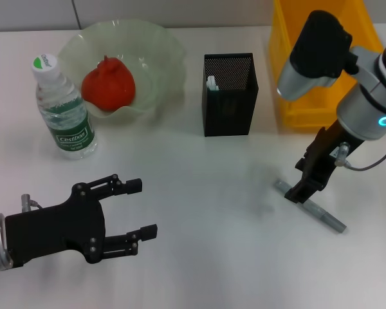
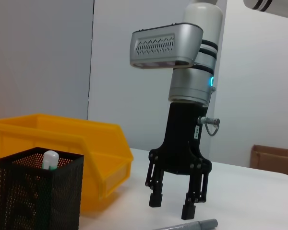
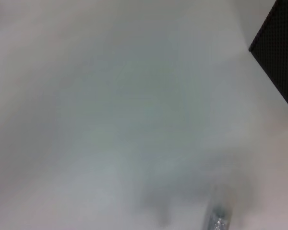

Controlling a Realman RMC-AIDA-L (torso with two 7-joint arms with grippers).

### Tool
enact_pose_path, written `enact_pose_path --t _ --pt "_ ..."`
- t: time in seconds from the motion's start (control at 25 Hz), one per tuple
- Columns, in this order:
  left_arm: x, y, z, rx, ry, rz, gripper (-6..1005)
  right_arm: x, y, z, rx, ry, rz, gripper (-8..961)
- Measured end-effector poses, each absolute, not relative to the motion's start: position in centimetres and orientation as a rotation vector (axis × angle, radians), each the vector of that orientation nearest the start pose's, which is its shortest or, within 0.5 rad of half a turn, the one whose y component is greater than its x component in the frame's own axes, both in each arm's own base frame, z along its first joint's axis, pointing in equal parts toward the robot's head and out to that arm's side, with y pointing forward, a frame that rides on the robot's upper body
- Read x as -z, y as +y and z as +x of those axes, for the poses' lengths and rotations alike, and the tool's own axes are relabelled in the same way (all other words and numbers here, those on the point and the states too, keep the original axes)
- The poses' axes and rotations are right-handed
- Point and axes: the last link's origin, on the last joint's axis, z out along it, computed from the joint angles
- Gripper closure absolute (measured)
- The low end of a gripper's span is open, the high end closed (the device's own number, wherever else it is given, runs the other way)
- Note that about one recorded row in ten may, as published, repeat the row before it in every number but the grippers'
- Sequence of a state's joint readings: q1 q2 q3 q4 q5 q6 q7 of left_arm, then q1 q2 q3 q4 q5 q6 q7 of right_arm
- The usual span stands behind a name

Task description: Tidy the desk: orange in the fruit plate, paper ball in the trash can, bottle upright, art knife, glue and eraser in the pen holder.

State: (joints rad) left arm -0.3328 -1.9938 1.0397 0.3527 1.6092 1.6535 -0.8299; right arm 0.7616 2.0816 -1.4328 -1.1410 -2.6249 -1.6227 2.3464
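The right pincer [image 1: 303, 191] hangs open just above a grey art knife [image 1: 311, 206] lying on the desk [image 1: 199, 206], gripping nothing. The left pincer [image 1: 141, 208] waits open and empty nearby. Already done: orange [image 1: 109, 84] in the fruit plate [image 1: 161, 45], bottle [image 1: 63, 109] upright. The pen holder [image 1: 228, 96] holds one white-capped item; the knife remains.

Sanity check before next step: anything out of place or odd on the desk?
One thing: the grey art knife lies flat on the desk, outside the pen holder; the open right gripper hovers over it. The orange sits in the fruit plate and the bottle stands upright.
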Motion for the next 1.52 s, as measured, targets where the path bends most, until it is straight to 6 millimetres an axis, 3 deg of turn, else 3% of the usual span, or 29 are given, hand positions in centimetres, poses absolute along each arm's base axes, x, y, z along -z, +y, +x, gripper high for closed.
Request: enact_pose_path --t 0.28,0.4,0.84,1.28,1.44,1.52 --pt "2.6 24.0 -30.5 0.895 -0.320 -2.749 197 3.7 35.5 17.4 0.818 0.616 -2.802 281" --pt "2.6 24.0 -30.5 0.895 -0.320 -2.748 197 4.1 35.5 17.6 0.834 0.612 -2.797 415" --pt "2.8 24.0 -30.4 0.896 -0.323 -2.747 197 4.6 35.6 18.0 0.853 0.591 -2.779 444" --pt "2.7 24.1 -30.4 0.893 -0.316 -2.746 197 5.2 35.7 18.3 0.883 0.580 -2.780 564" --pt "2.7 24.2 -30.4 0.894 -0.314 -2.747 197 5.5 35.6 18.4 0.888 0.569 -2.781 561" --pt "2.7 24.2 -30.4 0.893 -0.313 -2.747 197 5.5 35.6 18.4 0.889 0.570 -2.781 611"
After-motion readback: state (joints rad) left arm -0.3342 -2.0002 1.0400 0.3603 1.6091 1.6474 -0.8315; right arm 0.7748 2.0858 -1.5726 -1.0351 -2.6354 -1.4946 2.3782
